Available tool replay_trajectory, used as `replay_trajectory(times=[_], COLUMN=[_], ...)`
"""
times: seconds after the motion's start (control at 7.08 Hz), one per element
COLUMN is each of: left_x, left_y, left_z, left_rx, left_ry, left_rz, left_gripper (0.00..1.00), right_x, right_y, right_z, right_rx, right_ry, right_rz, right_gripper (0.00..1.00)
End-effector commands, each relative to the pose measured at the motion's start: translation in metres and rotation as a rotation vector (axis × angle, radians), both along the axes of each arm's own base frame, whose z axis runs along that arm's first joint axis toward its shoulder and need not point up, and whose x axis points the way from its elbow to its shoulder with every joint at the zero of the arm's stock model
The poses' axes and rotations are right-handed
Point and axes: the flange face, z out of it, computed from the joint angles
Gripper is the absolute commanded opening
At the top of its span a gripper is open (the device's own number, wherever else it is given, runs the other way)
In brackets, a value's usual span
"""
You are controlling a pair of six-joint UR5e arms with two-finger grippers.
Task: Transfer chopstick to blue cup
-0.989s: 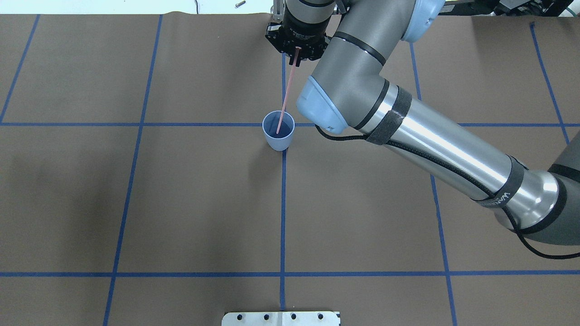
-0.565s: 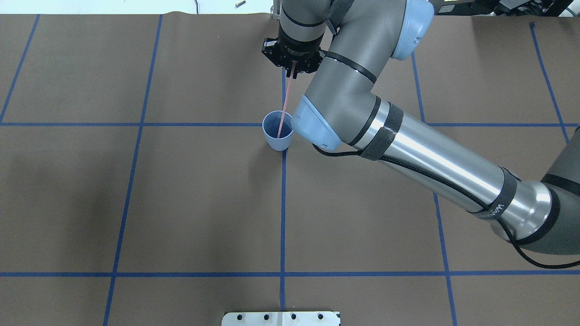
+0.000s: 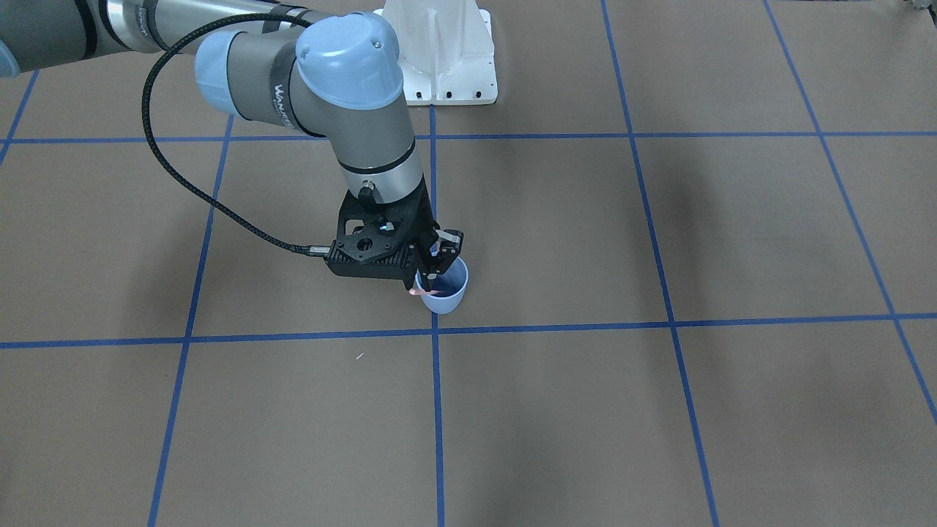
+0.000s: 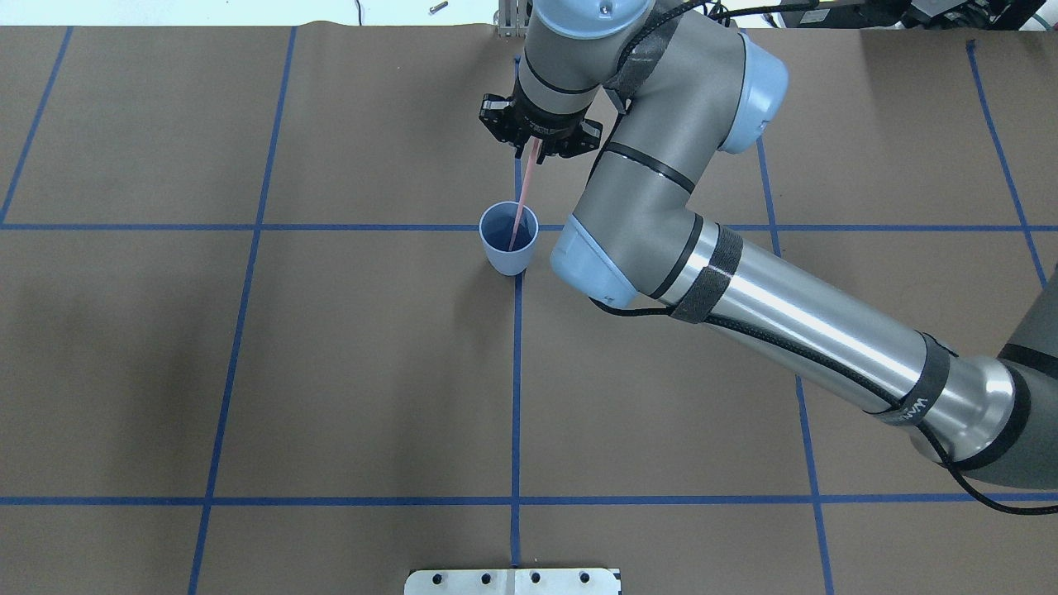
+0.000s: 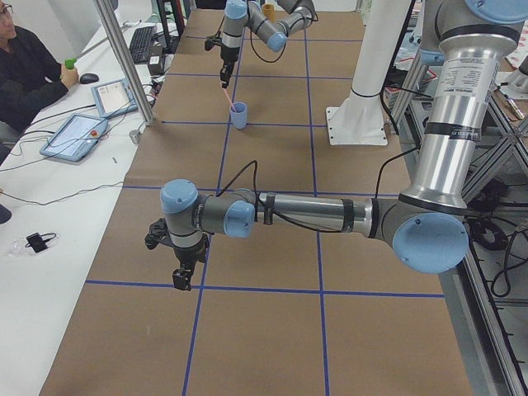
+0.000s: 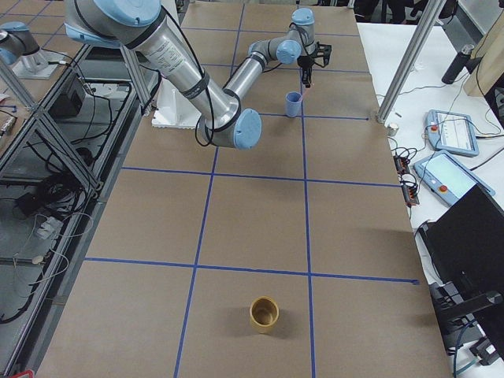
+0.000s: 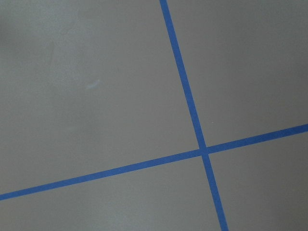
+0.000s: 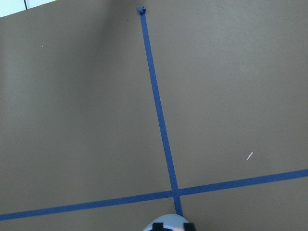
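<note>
The blue cup stands upright at a crossing of blue tape lines, also in the front view. My right gripper hangs just beyond and above the cup, starting to open at the top of the pale pink chopstick. The stick slants down with its lower end inside the cup. In the right wrist view only the cup's rim shows at the bottom edge. My left gripper shows only in the exterior left view, low over bare table; I cannot tell if it is open or shut.
A tan cup stands far off toward the table's right end. The white arm mount is at the robot's side. An operator with tablets sits beyond the far edge. The brown mat carries blue tape lines.
My right gripper has come down and toward the cup with the chopstick; less of the stick shows between gripper and cup, its end deeper inside. The cup has not moved.
</note>
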Motion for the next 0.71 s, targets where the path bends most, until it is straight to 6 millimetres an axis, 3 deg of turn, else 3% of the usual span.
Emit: replay_trajectory(times=[0.0,0.14,0.28,0.42,0.57], left_x=[0.000,0.000,0.000,0.000,0.000], left_y=[0.000,0.000,0.000,0.001,0.000], left_z=[0.001,0.001,0.000,-0.001,-0.001], left_rx=[0.000,-0.002,0.001,0.004,0.004], left_ry=[-0.001,-0.001,-0.001,0.000,0.000], left_rz=[0.000,0.000,0.000,0.003,0.003], left_gripper=[0.98,0.98,0.98,0.98,0.98], right_x=[0.005,0.018,0.045,0.085,0.141], right_y=[0.002,0.002,0.011,0.036,0.037], right_z=[-0.006,-0.007,0.002,0.019,0.039], right_rx=[0.000,0.005,0.024,0.078,0.140], right_ry=[-0.015,-0.019,0.020,0.068,0.151], right_rz=[0.000,-0.004,0.004,-0.044,-0.095], right_gripper=[1.00,1.00,1.00,1.00,1.00])
